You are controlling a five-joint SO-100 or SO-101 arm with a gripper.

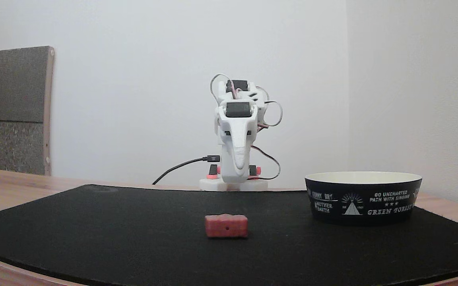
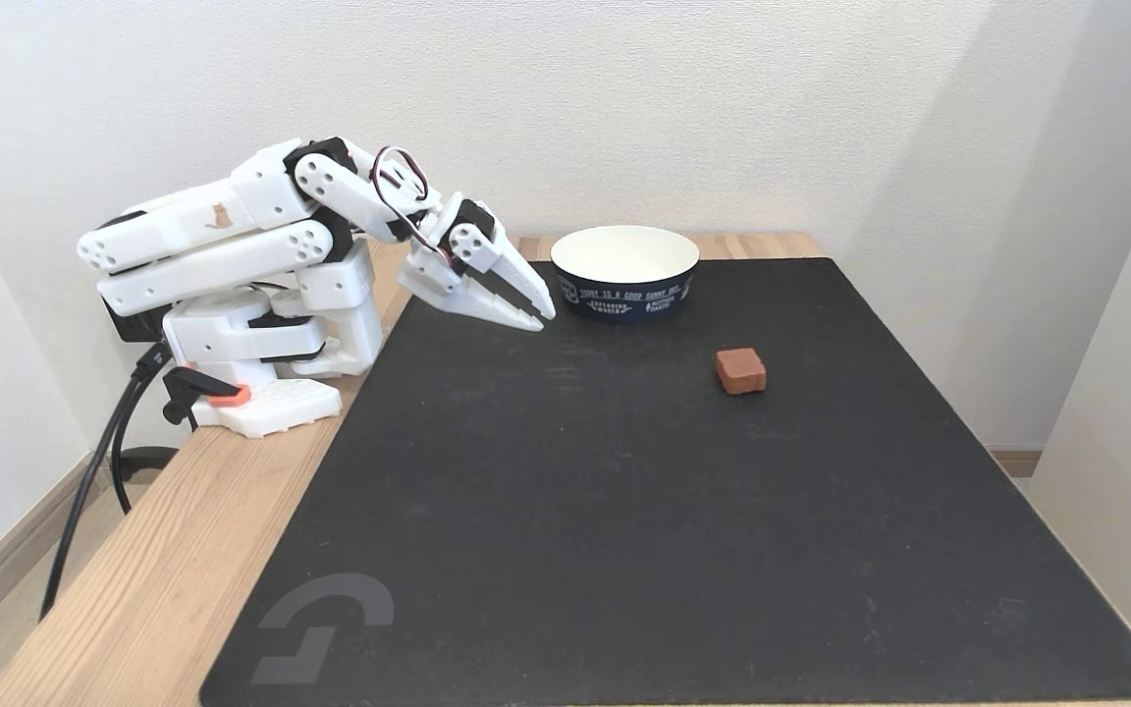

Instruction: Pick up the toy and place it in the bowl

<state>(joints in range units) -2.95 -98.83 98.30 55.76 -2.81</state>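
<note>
Black mat [image 2: 624, 511] covers most of the wooden bench [image 2: 163, 579], and the red toy block [image 2: 741, 370] lies on it alone, well apart from the tool [image 2: 541, 316]. The arm is folded back by its base, fingers pressed nearly together and holding nothing (so the reach has not begun). Next it must extend toward the block, spread, and descend. The black bowl [image 2: 624, 280] waits near the tool, empty.

there is one toy [image 2: 741, 370], one bowl [image 2: 624, 285], one black mat [image 2: 683, 511], one wooden table [image 2: 163, 570] and one white arm [image 2: 261, 236].
</note>
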